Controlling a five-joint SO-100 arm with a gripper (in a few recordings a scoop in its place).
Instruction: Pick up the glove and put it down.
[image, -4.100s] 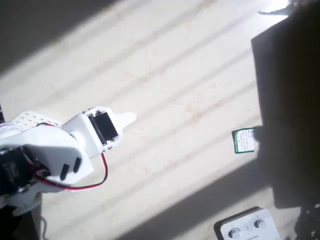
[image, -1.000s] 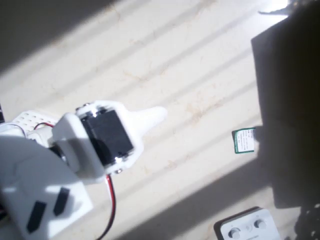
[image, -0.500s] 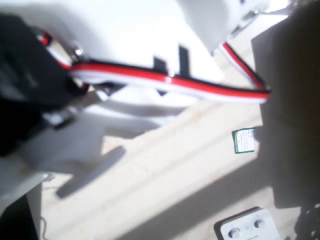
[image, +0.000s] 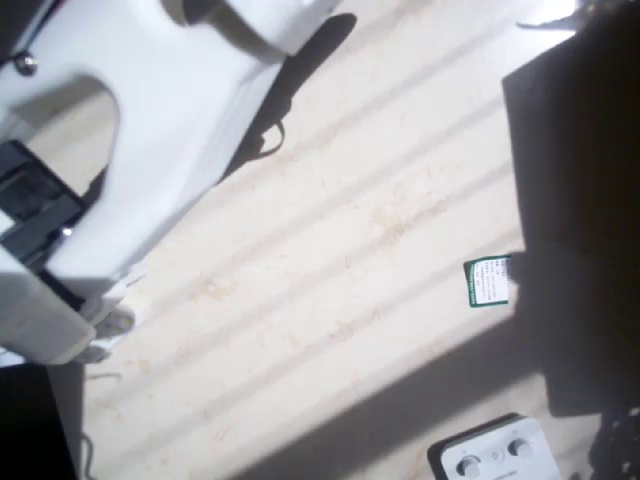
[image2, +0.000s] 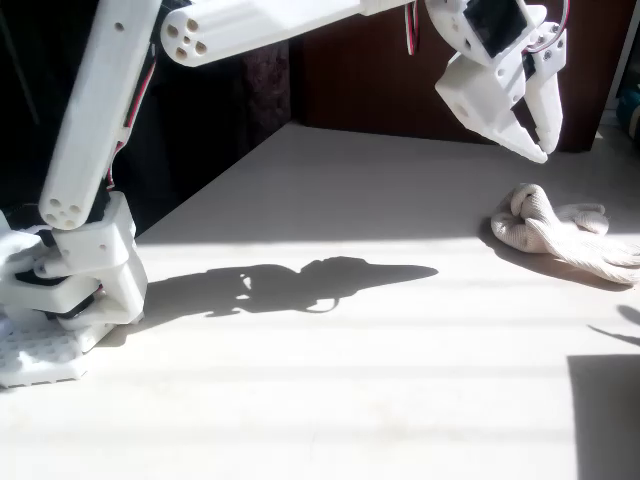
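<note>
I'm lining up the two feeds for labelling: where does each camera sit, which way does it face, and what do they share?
Overhead view: above the table, looking down; the white arm looms close at upper left, with a green-and-white card and a white box.
Fixed view: low at table level, looking across; the gripper hangs above the glove.
Shared: arm and sunlit tabletop.

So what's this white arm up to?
The arm is stretched out over the table, with its fingers pointing down and hanging in the air above a crumpled glove lying at the right in the fixed view. Nothing is held, and the glove is untouched; the fingers look nearly closed. Off to one side in the overhead view lie a small green card and a white box.
</note>
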